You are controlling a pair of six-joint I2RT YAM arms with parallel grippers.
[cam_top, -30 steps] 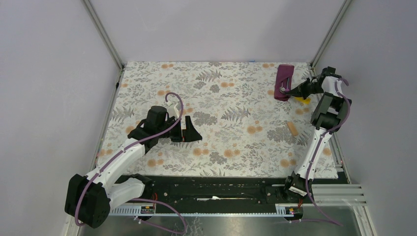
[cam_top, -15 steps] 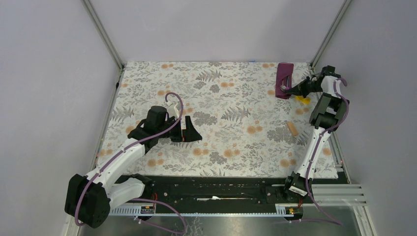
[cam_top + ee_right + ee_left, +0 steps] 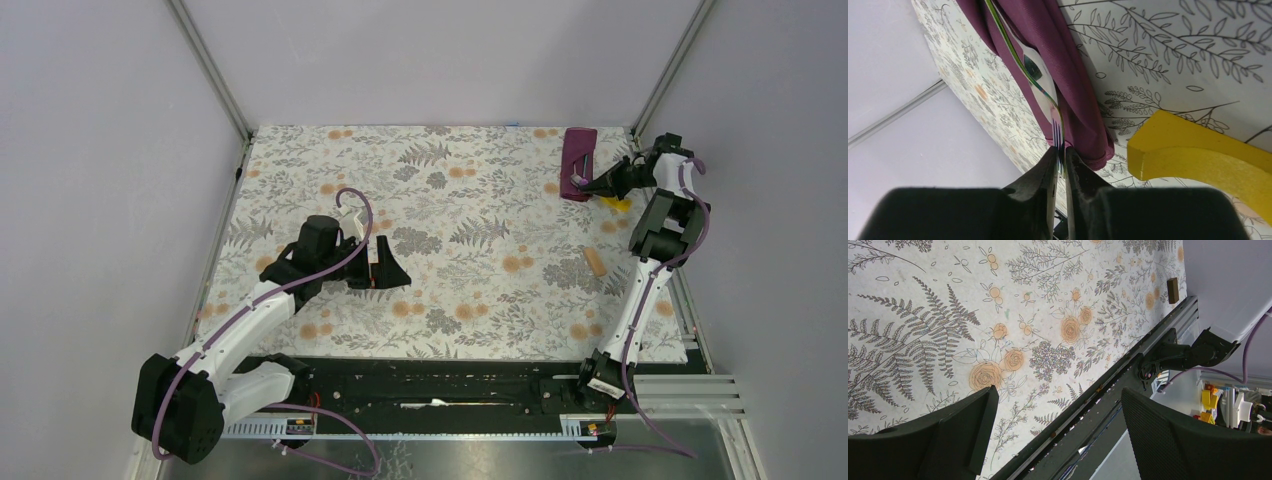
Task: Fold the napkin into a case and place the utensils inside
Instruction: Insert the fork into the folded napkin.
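Nearly done: the dark purple cloth napkin (image 3: 1070,85), a folded case (image 3: 578,160) at the worktop's (image 3: 450,255) far-right corner, holds both shiny metal utensils (image 3: 1035,70); right end effector (image 3: 1060,152) pinches the iridescent tines (image 3: 1057,131), left end effector (image 3: 1057,417) gapes empty

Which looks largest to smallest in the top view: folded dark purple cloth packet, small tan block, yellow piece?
1. Folded dark purple cloth packet
2. Small tan block and yellow piece: unsure, yellow partly hidden.

White arm links (image 3: 240,325), black joints (image 3: 320,240) and bases (image 3: 180,405), purple cables (image 3: 1245,362) looping alongside.
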